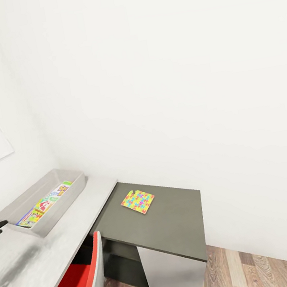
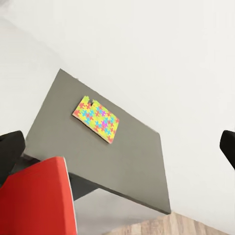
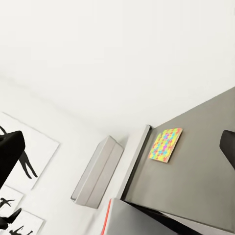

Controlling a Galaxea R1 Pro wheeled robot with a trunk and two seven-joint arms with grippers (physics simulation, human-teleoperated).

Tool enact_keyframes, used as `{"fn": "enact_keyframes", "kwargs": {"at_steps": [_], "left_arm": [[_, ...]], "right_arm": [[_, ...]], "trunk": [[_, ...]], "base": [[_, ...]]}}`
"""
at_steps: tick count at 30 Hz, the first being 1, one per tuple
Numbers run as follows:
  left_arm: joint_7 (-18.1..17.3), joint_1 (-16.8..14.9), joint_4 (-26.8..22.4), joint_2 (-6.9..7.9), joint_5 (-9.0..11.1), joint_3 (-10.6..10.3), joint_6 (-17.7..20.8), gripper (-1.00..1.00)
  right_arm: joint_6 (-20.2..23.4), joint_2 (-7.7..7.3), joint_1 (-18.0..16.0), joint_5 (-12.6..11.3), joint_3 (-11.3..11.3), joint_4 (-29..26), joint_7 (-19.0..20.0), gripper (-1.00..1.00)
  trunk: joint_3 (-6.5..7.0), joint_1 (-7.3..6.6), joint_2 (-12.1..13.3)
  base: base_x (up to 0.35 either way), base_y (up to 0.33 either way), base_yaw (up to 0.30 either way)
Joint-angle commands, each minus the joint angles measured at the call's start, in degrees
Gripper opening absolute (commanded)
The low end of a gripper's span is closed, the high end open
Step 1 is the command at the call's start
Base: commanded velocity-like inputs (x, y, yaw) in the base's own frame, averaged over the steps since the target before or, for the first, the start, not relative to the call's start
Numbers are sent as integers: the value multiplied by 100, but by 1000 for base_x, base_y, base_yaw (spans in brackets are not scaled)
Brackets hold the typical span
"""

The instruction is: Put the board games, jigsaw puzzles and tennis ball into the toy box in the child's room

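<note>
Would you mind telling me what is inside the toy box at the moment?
The toy box holds colourful flat game boxes lying along its bottom. Its near wall hides part of the floor, so anything lying there cannot be seen.

A jigsaw puzzle (image 1: 138, 202) lies flat on the table's (image 1: 174, 222) dark top. The toy box (image 1: 19, 207) on the pale top holds colourful board games (image 1: 44, 205).

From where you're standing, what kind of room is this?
Probably a child's room or study corner: an L-shaped desk against white walls, a jigsaw puzzle on its dark top, a grey bin holding colourful game boxes, and silhouette posters.
</note>
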Motion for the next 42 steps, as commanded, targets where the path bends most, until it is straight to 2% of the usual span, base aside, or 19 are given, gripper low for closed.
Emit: {"fn": "enact_keyframes", "kwargs": {"at_steps": [1,4,6,9,12,13,15,16,18,20,23,24,26,27,30,31,35,38,42], "left_arm": [[256,-5,2,-115,3,-171,-85,100],[678,-6,-9,-344,-9,-410,-281,100],[806,-6,-26,-450,-11,-520,-362,100],[954,-6,-57,-681,-17,-847,-559,100],[1044,-10,-73,-997,-88,-1375,-1142,100],[1054,-11,-75,-1050,-142,-1479,-1309,100],[1069,-9,-77,-1134,-324,-1680,-1655,100],[1084,-8,-78,-1191,-588,-1871,-1995,100],[1091,-7,-81,-1241,-879,-2049,-2302,100],[1101,-13,-94,-1404,-1326,-2297,-2714,100],[1125,-51,-100,-1586,-1522,-2390,-2854,100],[1177,-131,-103,-1735,-1614,-2444,-2902,100],[1281,-234,-104,-1905,-1722,-2501,-2932,100],[1436,-335,-105,-2079,-1884,-2587,-2950,100],[1699,-479,-106,-2305,-2227,-2721,-2964,100],[1833,-598,-107,-2409,-2454,-2784,-2966,100],[2004,-875,-107,-2546,-2792,-2876,-2915,100],[2073,-1088,-105,-2680,-2893,-2908,-2826,100],[2114,-1411,-94,-2962,-3001,-2926,-2495,100]], "right_arm": [[47,-3,1,-36,3,-3,-6,100],[42,-1,1,-32,2,-3,-7,100],[40,4,1,-30,2,-3,-7,100],[39,5,1,-29,3,-3,-7,100],[40,-13,1,-33,-3,-2,-7,100],[41,-15,1,-34,-3,0,-7,100],[40,-18,1,-35,-5,0,-7,100],[39,-20,1,-35,-5,0,-7,100],[38,-21,1,-36,-3,-1,-7,100],[38,-18,1,-36,0,-2,-7,100],[37,-17,1,-36,1,-2,-7,100],[37,-16,1,-36,2,-2,-7,100],[37,-16,1,-36,2,-3,-7,100],[36,-15,1,-36,2,-3,-7,100],[32,-15,1,-36,2,-3,-7,100],[31,-15,1,-36,2,-3,-7,100],[29,-15,1,-36,1,-3,-7,100],[29,-15,1,-34,2,-2,-7,100],[29,-19,1,-35,-2,-2,-6,100]], "trunk": [[-10,4,-12],[-10,4,-12],[-10,4,-12],[-10,4,-12],[-10,4,-12],[-10,4,-12],[-10,4,-12],[-10,4,-12],[-10,4,-12],[-10,4,-12],[-10,4,-12],[-10,4,-12],[-10,4,-12],[-10,4,-12],[-10,4,-12],[-10,4,-12],[-10,4,-12],[-10,4,-12],[-10,4,-12]], "base": [[0,0,0],[0,0,0],[0,0,0],[0,0,0],[0,0,0],[0,0,0],[0,0,0],[0,0,0],[0,0,0],[0,0,0],[0,0,0],[0,0,0],[0,0,0],[0,0,0],[0,0,0],[0,0,0],[0,0,0],[0,0,0],[0,0,0]]}}
